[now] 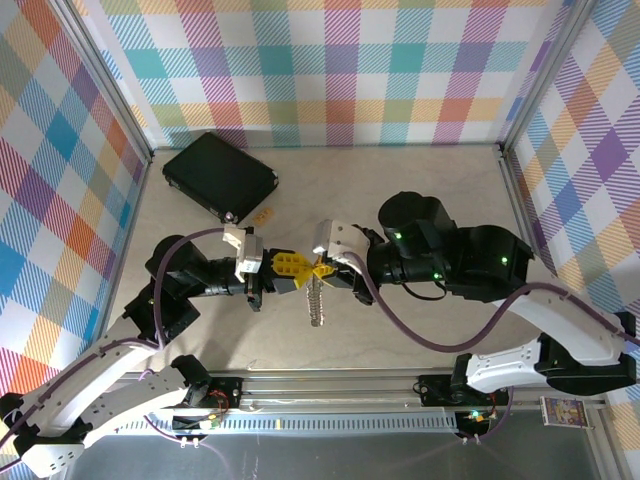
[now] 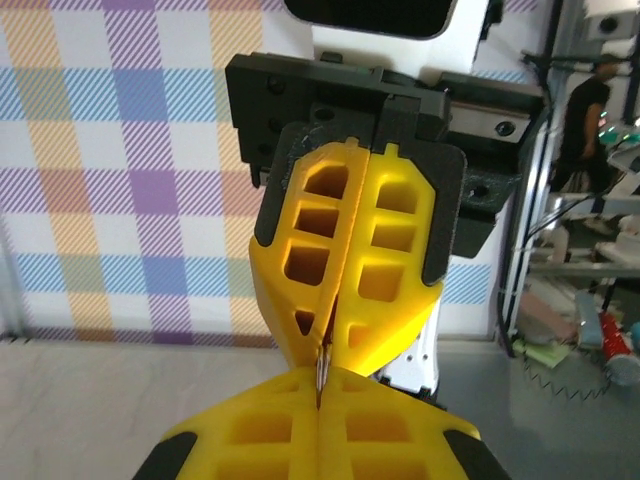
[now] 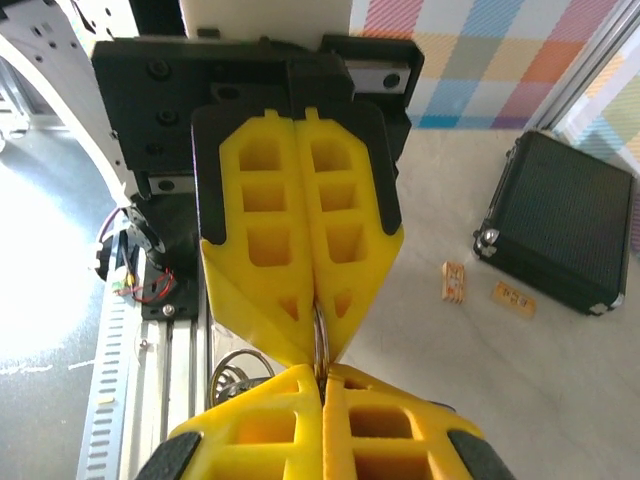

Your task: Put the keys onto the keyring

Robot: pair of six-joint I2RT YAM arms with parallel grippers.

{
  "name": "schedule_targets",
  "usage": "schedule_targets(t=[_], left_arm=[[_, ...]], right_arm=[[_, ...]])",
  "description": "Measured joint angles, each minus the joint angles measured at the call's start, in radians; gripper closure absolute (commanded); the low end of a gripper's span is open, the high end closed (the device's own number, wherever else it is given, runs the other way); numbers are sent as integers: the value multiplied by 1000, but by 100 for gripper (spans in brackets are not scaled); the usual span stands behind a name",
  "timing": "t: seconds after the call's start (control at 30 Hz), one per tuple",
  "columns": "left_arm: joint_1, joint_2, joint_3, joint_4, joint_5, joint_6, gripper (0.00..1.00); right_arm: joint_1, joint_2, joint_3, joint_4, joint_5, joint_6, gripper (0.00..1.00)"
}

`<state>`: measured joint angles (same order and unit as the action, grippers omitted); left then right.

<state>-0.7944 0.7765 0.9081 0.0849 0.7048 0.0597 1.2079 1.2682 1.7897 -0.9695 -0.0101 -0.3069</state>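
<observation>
1. Showed the left tool (image 1: 292, 268) and the right tool (image 1: 326, 270) meeting tip to tip above the middle of the desk (image 1: 440, 190).
2. Found the left tool's jaws pressed fully together, pinching a thin metal loop taken for the keyring (image 3: 320, 335).
3. Found the right tool's jaws likewise closed, nipping the same loop from the opposite side.
4. Placed the keyring between the two sets of tips, touching both and held clear of the desk.
5. Located a silver metal coil just below the tips, apparently hanging. Could not tell whether threaded fully onto the ring or merely caught on it.
6. Judged the task under way but not proven finished, with the ring gripped at both sides and a metal coil hanging under it. Probably left to do: working any remaining key round the coil until free-hanging.
7. Noted a black case (image 1: 220, 175) and a small orange tag (image 1: 263, 216) close together at far left, touched by neither tool.
</observation>
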Motion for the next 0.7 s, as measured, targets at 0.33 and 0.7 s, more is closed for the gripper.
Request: schedule_targets(t=[0.33,0.7], left_arm=[[-2,36,131,-395,-101,259,92],[-4,33,124,-415,-99,274,100]], right_arm=[[24,139,134,-195,105,-58,100],[30,148,130,-212,111,-75,95]])
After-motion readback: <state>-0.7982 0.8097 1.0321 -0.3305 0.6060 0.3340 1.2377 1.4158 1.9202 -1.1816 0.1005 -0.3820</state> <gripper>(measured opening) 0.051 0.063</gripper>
